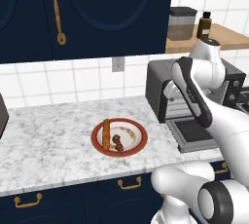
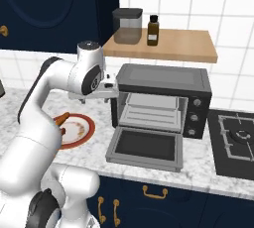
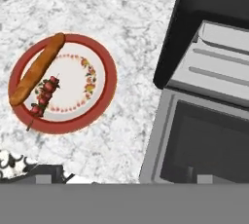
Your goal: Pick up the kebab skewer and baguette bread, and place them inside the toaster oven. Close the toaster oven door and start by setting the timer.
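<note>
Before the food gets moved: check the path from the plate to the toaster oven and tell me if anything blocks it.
Nothing visible does. The kebab skewer and baguette bread lie on the plate, with bare marble counter between it and the toaster oven. The toaster oven door is already dropped open, exposing the rack.

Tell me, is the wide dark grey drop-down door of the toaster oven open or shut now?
Open. The toaster oven door lies flat on the counter, and the wire rack inside shows.

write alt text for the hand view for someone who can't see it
A red-rimmed plate on a marble counter holds the baguette bread and the kebab skewer side by side. Right of it, the toaster oven stands with the toaster oven door dropped open.
</note>
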Robot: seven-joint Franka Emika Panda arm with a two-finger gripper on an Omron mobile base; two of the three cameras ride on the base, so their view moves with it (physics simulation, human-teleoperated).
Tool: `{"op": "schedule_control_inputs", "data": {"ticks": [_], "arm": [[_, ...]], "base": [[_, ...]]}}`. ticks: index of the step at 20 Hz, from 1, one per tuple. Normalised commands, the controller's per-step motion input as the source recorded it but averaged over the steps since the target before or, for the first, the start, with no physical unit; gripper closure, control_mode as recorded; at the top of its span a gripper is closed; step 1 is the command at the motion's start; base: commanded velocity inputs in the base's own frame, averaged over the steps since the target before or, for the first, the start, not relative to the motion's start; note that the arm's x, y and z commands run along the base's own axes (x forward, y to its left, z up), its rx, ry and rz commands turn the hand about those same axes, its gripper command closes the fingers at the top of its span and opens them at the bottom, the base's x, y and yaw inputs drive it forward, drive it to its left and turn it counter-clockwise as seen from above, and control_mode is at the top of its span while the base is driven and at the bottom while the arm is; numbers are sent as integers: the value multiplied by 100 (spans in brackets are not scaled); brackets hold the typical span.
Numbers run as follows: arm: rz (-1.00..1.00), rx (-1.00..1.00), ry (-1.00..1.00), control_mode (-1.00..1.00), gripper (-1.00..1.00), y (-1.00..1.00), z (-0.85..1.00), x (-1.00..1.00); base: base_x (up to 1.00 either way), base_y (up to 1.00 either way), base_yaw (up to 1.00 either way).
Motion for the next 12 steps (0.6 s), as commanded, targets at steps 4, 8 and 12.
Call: {"op": "schedule_control_inputs", "data": {"ticks": [4, 8, 12], "arm": [[30, 0, -37, -100, -100, -63, -22, 0], [15, 6, -60, -100, -100, -40, -29, 0], [8, 13, -50, -100, -100, -58, -19, 0]], "base": [[0, 0, 0], [0, 0, 0], [0, 0, 0]]}}
